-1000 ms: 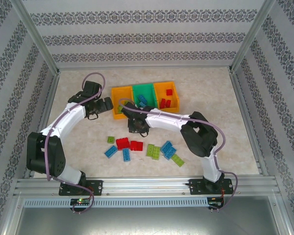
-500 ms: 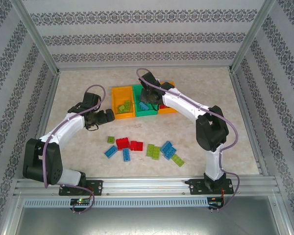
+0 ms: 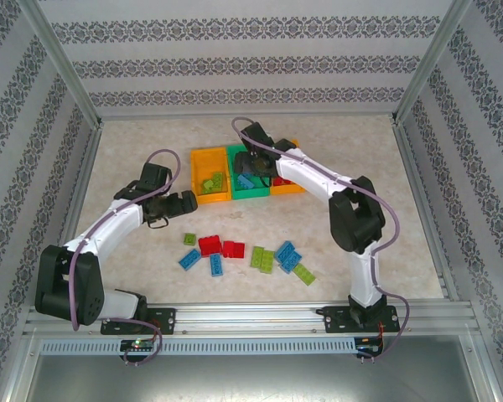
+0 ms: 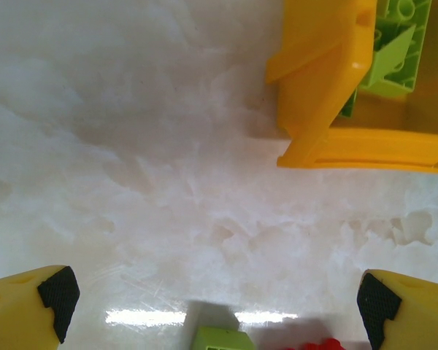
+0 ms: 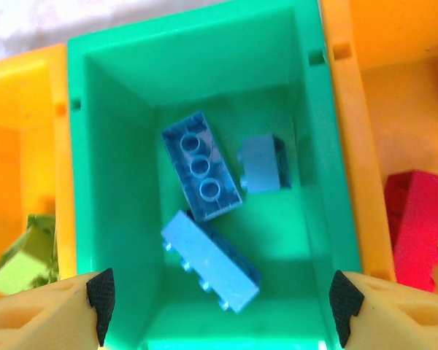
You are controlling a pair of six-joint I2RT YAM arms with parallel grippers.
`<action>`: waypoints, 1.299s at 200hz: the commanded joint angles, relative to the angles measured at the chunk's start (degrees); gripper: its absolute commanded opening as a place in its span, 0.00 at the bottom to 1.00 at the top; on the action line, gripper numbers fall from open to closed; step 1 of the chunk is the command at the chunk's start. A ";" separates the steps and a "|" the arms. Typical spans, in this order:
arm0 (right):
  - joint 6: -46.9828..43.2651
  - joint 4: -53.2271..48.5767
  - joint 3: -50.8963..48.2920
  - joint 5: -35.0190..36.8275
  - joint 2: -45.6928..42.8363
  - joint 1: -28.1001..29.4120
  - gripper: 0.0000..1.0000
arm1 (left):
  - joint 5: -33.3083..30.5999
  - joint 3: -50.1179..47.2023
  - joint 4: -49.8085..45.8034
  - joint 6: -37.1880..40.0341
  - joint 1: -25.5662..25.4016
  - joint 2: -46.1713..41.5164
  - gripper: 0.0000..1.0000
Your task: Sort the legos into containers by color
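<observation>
The small red, blue and lime plastic bricks (image 3: 210, 244) are judged light, stiff and smooth, best pinched across the flat sides. The jaws of the left gripper (image 4: 215, 302) and the right gripper (image 5: 223, 302) are seen spread, nothing gripped.

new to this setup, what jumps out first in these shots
The right tool hangs open over the green bin, where three blue bricks lie. Beside it the left orange bin holds lime bricks and the right orange bin red bricks. Loose bricks in red, blue and lime lie scattered on the table nearer the arm bases.
</observation>
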 commanded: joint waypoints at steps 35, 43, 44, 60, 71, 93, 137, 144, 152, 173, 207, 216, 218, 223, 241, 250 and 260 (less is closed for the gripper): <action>-5.57 -0.38 -20.03 6.73 -17.88 0.89 0.87 | 0.59 -3.97 -1.28 -0.27 -3.73 -2.31 1.00; -4.79 0.03 -23.41 6.90 -20.14 0.21 0.87 | 0.40 -4.66 -1.80 -0.61 -4.40 -2.64 1.00; -4.73 0.11 -23.81 6.90 -20.42 0.13 0.87 | 0.39 -4.77 -1.91 -0.63 -4.44 -2.69 1.00; -3.10 1.14 -29.35 6.74 -24.54 -1.58 0.88 | 0.26 -6.32 -2.81 -1.50 -5.76 -3.17 1.00; -2.34 1.49 -32.17 6.41 -26.67 -2.68 0.88 | 0.26 -7.63 -3.08 -2.25 -6.74 -3.67 0.99; -1.95 1.33 -35.08 6.30 -29.12 -4.14 0.88 | 0.22 -10.49 -2.88 -3.20 -8.55 -5.57 0.96; -1.19 1.80 -36.19 5.66 -29.28 -5.23 0.89 | -3.13 -13.67 -4.33 -5.54 -10.03 -7.42 0.93; -1.09 1.99 -36.05 5.36 -29.01 -5.25 0.89 | -3.19 -13.99 -4.00 -5.80 -10.02 -7.66 0.93; -1.06 2.10 -35.85 4.99 -28.54 -5.23 0.89 | -3.22 -14.39 -3.53 -6.20 -10.02 -7.76 0.93; -0.64 2.12 -35.49 4.38 -27.64 -5.23 0.89 | -3.47 -14.70 -2.39 -6.96 -10.07 -7.41 0.92; -0.28 2.25 -35.67 4.27 -27.36 -5.21 0.89 | -2.88 -13.55 -0.67 -6.18 -10.06 -4.23 0.87; -0.27 2.13 -35.77 4.56 -27.62 -5.19 0.89 | -2.74 -13.05 -0.45 -5.64 -10.03 -2.88 0.85; -0.28 2.06 -35.74 4.54 -27.63 -5.26 0.89 | -2.74 -12.87 -0.45 -5.60 -10.06 -2.62 0.84; -0.25 1.96 -35.81 4.64 -27.86 -5.20 0.89 | -2.96 -12.63 -0.44 -5.42 -10.07 -1.84 0.83; -0.07 1.60 -36.39 4.67 -28.79 -5.14 0.89 | -3.29 -11.67 -0.12 -4.97 -10.04 0.12 0.78; -0.03 1.40 -36.98 4.54 -29.43 -4.99 0.89 | -3.37 -11.40 0.34 -4.88 -10.05 0.72 0.77; -0.23 1.24 -37.92 4.64 -30.37 -4.48 0.89 | -3.33 -11.13 0.88 -4.85 -10.04 1.11 0.77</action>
